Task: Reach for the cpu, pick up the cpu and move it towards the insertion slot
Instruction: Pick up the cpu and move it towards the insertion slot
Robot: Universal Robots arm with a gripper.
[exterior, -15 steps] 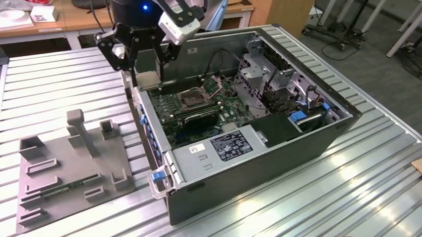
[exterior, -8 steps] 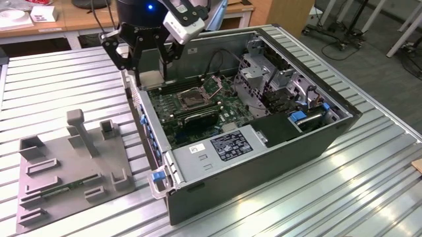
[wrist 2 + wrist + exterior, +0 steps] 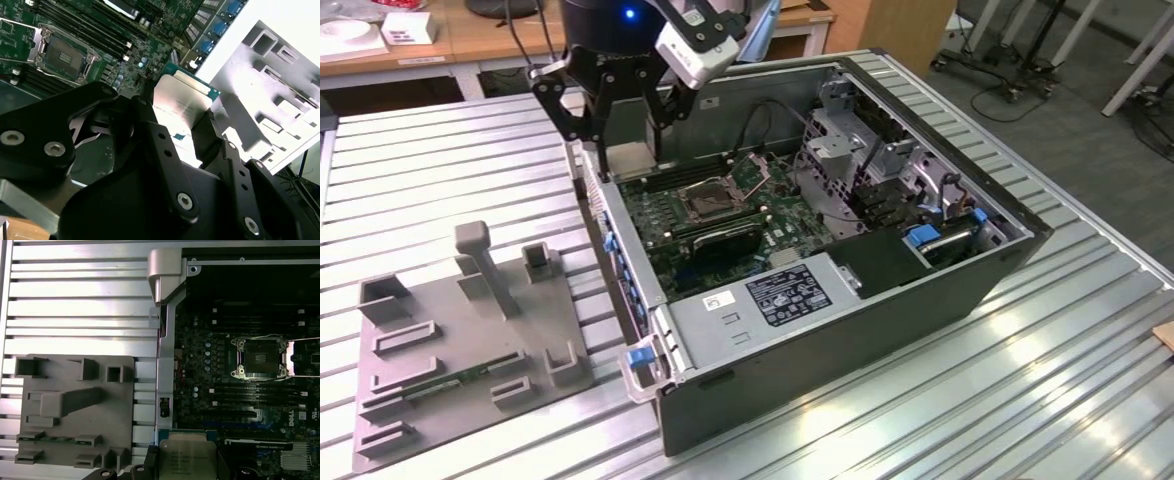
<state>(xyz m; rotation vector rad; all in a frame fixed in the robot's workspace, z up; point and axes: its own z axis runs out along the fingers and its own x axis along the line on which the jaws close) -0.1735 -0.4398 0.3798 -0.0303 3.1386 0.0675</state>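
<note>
Gripper (image 3: 623, 135) — black fingers clamped on the cpu (image 3: 626, 159), holding it in the air above the rim of the open computer case (image 3: 987, 290), at the case wall nearest the grey plastic holder (image 3: 454, 350). In the second wrist view the cpu (image 3: 181, 104) sits between the fingers (image 3: 150, 130), silvery top showing. Insertion slot (image 3: 708, 202) — dark-centred, silver-framed, on the green motherboard (image 3: 774, 215) inside the case, apart from the cpu. Holder lies on the slatted metal table (image 3: 427, 170) beside the case.
</note>
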